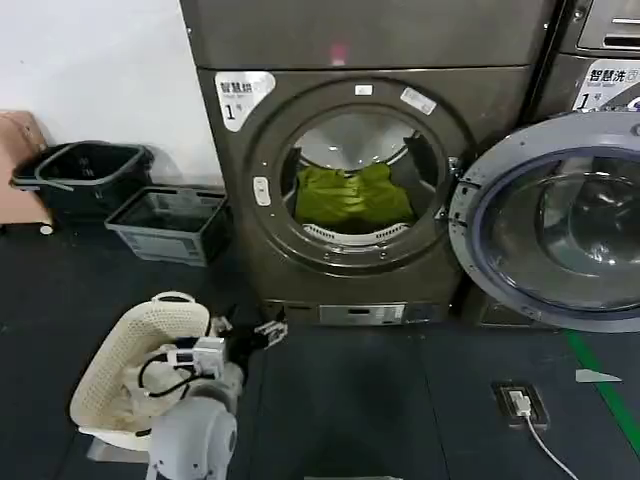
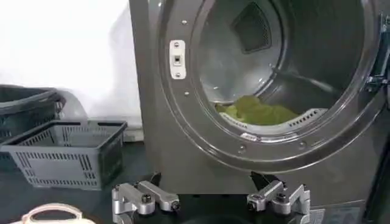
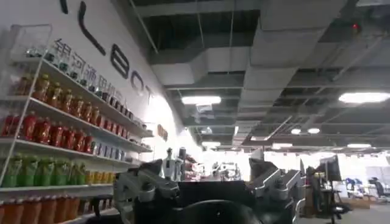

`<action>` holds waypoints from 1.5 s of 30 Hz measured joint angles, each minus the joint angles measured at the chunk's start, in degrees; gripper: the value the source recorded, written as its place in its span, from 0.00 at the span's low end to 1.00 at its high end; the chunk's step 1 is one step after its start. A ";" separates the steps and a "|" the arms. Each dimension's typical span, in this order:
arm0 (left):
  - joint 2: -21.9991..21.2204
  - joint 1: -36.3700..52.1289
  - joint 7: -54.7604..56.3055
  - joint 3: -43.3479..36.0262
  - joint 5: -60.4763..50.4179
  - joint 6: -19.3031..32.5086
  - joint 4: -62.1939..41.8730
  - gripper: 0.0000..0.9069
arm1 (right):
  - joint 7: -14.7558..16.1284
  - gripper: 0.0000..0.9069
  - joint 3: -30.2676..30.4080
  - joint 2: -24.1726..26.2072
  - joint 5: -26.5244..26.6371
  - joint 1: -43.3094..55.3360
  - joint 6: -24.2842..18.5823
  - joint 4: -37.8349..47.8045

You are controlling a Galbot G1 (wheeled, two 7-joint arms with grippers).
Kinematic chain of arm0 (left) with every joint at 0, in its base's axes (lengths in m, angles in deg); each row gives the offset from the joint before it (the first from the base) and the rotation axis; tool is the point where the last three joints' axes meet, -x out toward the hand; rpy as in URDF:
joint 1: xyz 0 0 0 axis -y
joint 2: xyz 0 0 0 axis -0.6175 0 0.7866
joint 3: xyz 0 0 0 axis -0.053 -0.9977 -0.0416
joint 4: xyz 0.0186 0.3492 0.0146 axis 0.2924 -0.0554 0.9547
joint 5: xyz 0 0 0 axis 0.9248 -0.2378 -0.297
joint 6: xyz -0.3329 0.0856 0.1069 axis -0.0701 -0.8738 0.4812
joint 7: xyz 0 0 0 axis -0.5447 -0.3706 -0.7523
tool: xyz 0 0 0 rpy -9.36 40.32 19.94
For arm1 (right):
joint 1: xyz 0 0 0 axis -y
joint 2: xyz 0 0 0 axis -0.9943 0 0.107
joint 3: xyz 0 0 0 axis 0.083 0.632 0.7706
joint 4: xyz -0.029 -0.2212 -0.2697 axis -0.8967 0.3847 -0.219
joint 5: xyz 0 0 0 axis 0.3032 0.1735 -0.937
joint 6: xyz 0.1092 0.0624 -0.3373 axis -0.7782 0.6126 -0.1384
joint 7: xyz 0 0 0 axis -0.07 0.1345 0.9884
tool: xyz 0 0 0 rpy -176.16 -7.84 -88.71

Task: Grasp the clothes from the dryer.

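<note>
The bronze-grey dryer (image 1: 240,200) stands with its round door (image 1: 560,230) swung open to the right. Green clothes (image 1: 352,197) lie in a heap at the bottom of the steel drum. My left gripper (image 1: 255,335) hangs low in front of the dryer's base, below and left of the porthole. In the left wrist view the left gripper (image 2: 210,204) is open with nothing between its fingers, and the dryer (image 2: 152,122) and the green clothes (image 2: 259,111) lie ahead and higher up. My right gripper (image 3: 207,182) is open and empty, facing away into a room with shelves.
Two dark plastic baskets (image 1: 165,222) (image 1: 85,178) stand by the wall left of the dryer. A cream woven basket (image 1: 125,365) sits beside my left arm. A neighbouring machine (image 1: 600,60) stands behind the open door. A floor socket (image 1: 520,403) with a white cable lies at the right.
</note>
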 measured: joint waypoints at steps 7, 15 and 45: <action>-0.12 0.10 0.11 -0.01 0.01 0.00 -0.25 1.00 | -0.54 1.00 -0.33 -0.02 0.15 -0.22 -0.10 0.45; -0.29 0.27 0.44 -0.08 0.51 0.00 -0.74 1.00 | -0.69 1.00 -0.58 -0.02 0.16 -0.47 -0.26 1.10; 0.05 0.13 -0.07 0.34 1.04 0.00 -1.03 1.00 | -1.58 1.00 0.13 -0.83 -0.03 0.39 -0.49 1.47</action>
